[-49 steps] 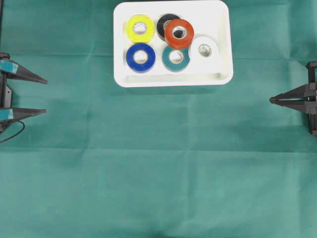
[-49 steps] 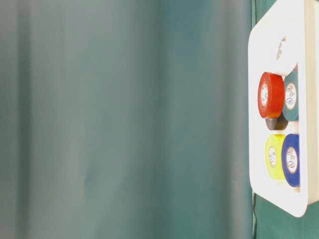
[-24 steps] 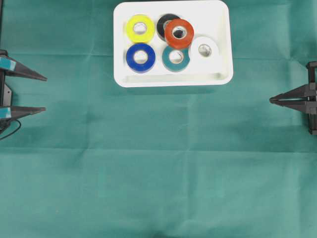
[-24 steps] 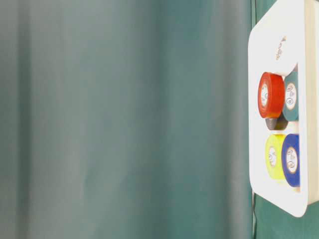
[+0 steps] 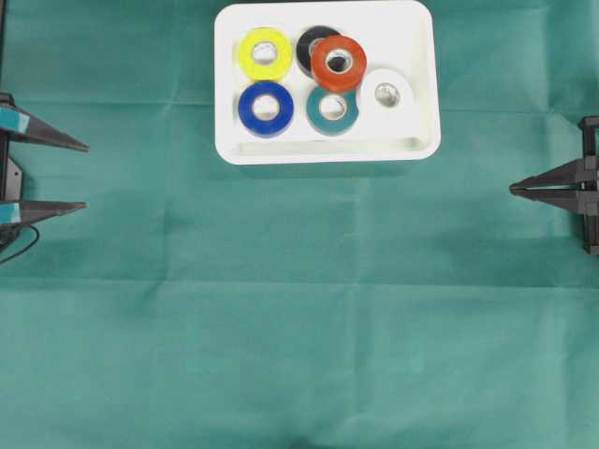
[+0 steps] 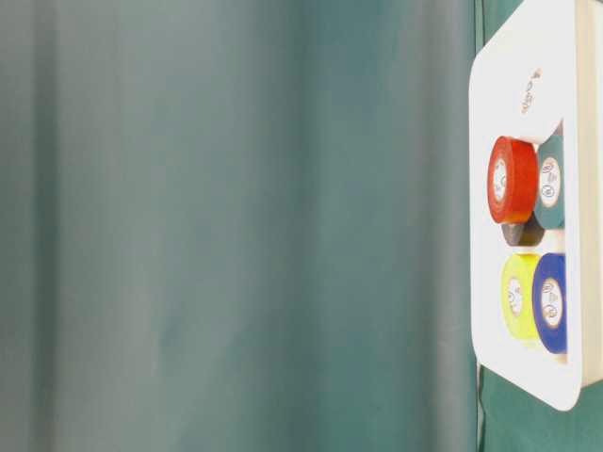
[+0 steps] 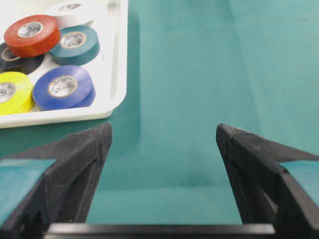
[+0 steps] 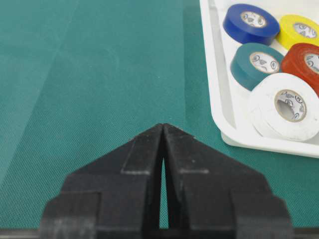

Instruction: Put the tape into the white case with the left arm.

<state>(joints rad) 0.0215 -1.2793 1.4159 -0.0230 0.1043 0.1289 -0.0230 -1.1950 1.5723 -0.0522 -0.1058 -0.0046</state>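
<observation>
The left gripper (image 5: 82, 176) sits at the left edge of the overhead view with its two pointed black fingers spread wide apart and nothing between them; only the fingers and their teal bands show, the rest of the arm being cut off by the frame. A thin black wire (image 5: 26, 245) curls just below it. In the left wrist view the same fingers (image 7: 79, 154) frame a bare stretch of green cloth (image 7: 199, 74), their bases running out of the picture.

Opposite, at the right edge, the right gripper (image 5: 513, 190) is closed, its plain black tips meeting in a single point; the right wrist view shows the two halves pressed together at the tip with a thin slit lower down. Both grippers lie well apart from everything else.

The white case (image 5: 418, 84) rests on the cloth at the top middle of the overhead view, its far rim touching the frame edge. All six tape rolls lie inside it: yellow roll (image 5: 265, 54), blue roll (image 5: 266, 108), teal roll (image 5: 330, 111), white roll (image 5: 387, 93), and the red roll (image 5: 339, 63) tilted on top of the black roll (image 5: 310, 45), which is largely hidden beneath it. In the table-level view the case (image 6: 499, 85) appears turned on its side and is cropped at the right; the white roll there is hard to tell from the tray.
</observation>
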